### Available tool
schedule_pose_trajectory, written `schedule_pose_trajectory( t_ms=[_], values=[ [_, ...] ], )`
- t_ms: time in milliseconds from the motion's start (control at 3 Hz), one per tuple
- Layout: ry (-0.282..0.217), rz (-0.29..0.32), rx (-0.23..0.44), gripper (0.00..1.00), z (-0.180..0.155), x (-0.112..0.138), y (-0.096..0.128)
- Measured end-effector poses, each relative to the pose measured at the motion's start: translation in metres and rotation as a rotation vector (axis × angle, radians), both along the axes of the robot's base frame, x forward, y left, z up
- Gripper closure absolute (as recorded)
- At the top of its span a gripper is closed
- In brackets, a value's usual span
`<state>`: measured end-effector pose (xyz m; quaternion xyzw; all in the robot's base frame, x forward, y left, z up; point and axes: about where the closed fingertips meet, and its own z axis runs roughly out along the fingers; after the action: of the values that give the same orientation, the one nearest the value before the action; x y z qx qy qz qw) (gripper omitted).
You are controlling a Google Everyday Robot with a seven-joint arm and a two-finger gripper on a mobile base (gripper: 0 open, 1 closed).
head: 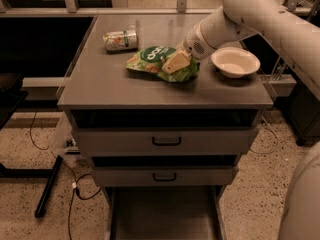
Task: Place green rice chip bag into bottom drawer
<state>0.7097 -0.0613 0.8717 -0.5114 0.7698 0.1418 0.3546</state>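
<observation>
The green rice chip bag (152,59) lies flat on the cabinet top, near its middle, with its dark green round logo facing up. My gripper (175,62) is down on the bag's right end, at the end of the white arm reaching in from the upper right. The bottom drawer (162,214) is pulled out below the cabinet at the lower edge of the view, a shallow grey tray with nothing visible in it.
A small green-and-white can (120,40) lies on its side at the back left of the cabinet top (110,89). A white bowl (235,62) stands to the right of the bag. Two upper drawers with black handles (166,141) are shut. Cables lie on the floor at left.
</observation>
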Motion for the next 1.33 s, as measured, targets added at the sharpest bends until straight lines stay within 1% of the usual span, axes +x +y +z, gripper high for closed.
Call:
schedule_pose_trajectory(
  t_ms=[333,667,1000,1333],
  values=[
    [0.000,0.000,0.000,0.88,0.000,0.000,0.000],
    [0.000,0.000,0.000,1.00,0.000,0.000,0.000],
    [0.000,0.001,-0.001,1.00,-0.001,0.000,0.001],
    [-0.031,0.025,-0.025,1.00,0.004,-0.012,0.002]
  ],
)
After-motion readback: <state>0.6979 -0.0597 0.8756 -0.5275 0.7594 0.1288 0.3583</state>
